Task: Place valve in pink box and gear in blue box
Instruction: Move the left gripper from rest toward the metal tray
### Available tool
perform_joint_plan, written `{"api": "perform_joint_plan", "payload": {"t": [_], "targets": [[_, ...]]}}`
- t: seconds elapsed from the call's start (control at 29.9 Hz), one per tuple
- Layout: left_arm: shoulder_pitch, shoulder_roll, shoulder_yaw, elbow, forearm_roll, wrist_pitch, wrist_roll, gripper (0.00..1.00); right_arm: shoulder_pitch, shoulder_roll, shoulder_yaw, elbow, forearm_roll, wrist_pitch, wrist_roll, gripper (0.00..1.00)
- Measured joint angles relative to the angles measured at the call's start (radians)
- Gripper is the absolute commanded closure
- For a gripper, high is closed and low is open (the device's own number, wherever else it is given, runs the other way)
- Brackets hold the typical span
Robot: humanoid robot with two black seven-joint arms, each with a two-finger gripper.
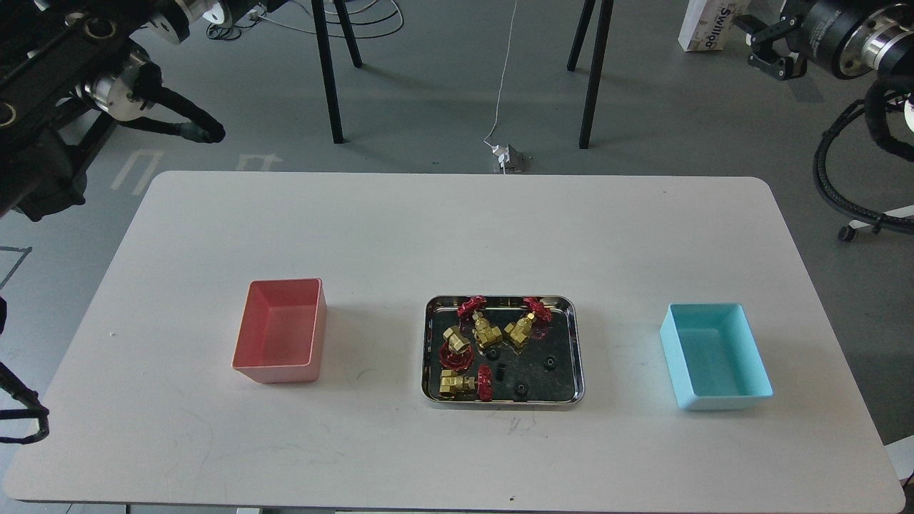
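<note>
Several brass valves with red handwheels lie in the left and back part of a shiny steel tray at the table's centre; one valve is near the tray's middle and another at its front left. Tiny black gears sit on the tray floor, one gear towards the right and one at the front. The pink box stands empty to the left of the tray. The blue box stands empty to the right. My right gripper hangs open at the top right, far from the table. My left gripper is out of view.
My left arm fills the top left corner, off the table, with a black cable sleeve hanging from it. Black stand legs and a white cable are on the floor behind the table. A black hose loops at the right.
</note>
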Motion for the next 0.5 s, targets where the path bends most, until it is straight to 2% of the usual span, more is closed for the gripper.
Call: {"api": "perform_joint_plan", "payload": {"t": [0.1, 0.23, 0.3, 0.5], "targets": [[0.011, 0.008, -0.003, -0.005, 0.021, 0.012, -0.016, 0.0, 0.001, 0.006, 0.001, 0.0, 0.0, 0.0, 0.0, 0.01], [0.052, 0.032, -0.018, -0.016, 0.021, 0.009, -0.084, 0.0, 0.002, 0.012, 0.001, -0.002, 0.0, 0.0, 0.0, 0.01], [0.063, 0.041, -0.044, -0.017, 0.017, 0.002, -0.101, 0.0, 0.004, 0.013, 0.001, -0.002, 0.0, 0.002, 0.0, 0.01], [0.084, 0.046, -0.075, -0.012, 0.026, -0.063, -0.163, 0.0, 0.005, 0.014, 0.001, -0.002, 0.0, 0.008, 0.0, 0.01]]}}
